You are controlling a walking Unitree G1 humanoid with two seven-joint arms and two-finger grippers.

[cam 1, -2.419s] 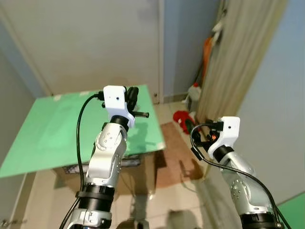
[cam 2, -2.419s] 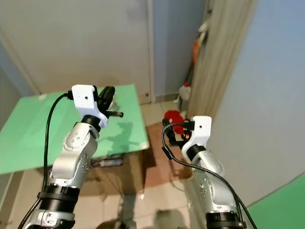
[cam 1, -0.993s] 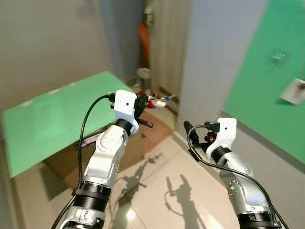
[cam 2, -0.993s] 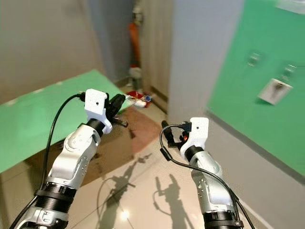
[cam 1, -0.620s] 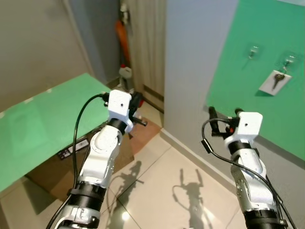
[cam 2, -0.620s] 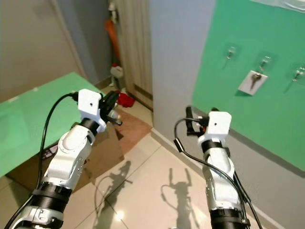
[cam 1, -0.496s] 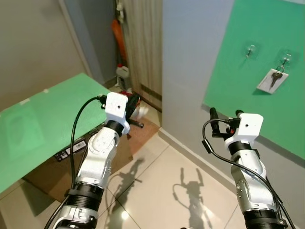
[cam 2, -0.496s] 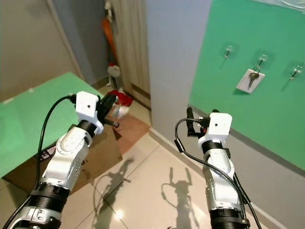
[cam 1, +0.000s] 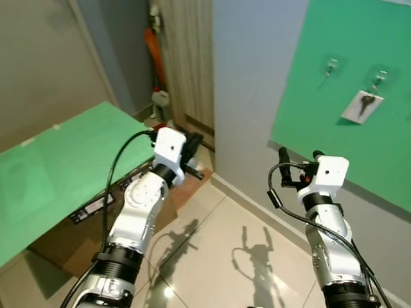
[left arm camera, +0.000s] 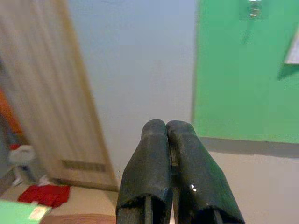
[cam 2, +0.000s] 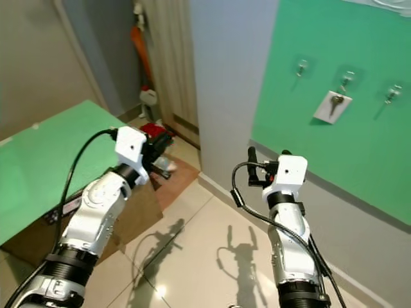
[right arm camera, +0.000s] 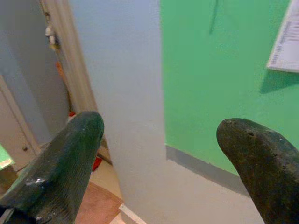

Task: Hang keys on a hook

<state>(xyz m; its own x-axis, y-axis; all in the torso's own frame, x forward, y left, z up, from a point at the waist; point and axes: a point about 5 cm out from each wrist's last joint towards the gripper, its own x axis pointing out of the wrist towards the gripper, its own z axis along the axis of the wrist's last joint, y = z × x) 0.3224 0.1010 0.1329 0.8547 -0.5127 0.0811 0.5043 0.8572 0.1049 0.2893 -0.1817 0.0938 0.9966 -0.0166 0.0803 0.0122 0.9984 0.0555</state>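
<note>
A green panel [cam 1: 347,122] on the grey wall to the right carries small clear hooks. One hook [cam 1: 331,65] is bare. The hook beside it [cam 1: 380,77] holds a dark key with a white tag [cam 1: 361,104]. A third hook [cam 2: 392,93] sits further right. My left gripper [cam 1: 192,146] is raised mid-air over the floor, left of the panel, its fingers [left arm camera: 156,154] pressed together with a clear, shiny item held between them. My right gripper [cam 1: 298,156] is held up below the panel, well short of it, with its fingers [right arm camera: 74,149] spread wide and nothing in them.
A green tabletop [cam 1: 58,167] lies to the left with a cardboard box [cam 1: 83,240] under it. Behind stand a wooden door [cam 1: 186,58], an orange item [cam 1: 152,48], a white bottle [cam 1: 159,97] and a red thing [cam 2: 154,128] on the floor. Glossy tiles [cam 1: 218,256] stretch ahead.
The camera has swung right, from the green table to the wall panel with hooks. Both arms stay raised; the left gripper stays shut and the right stays open.
</note>
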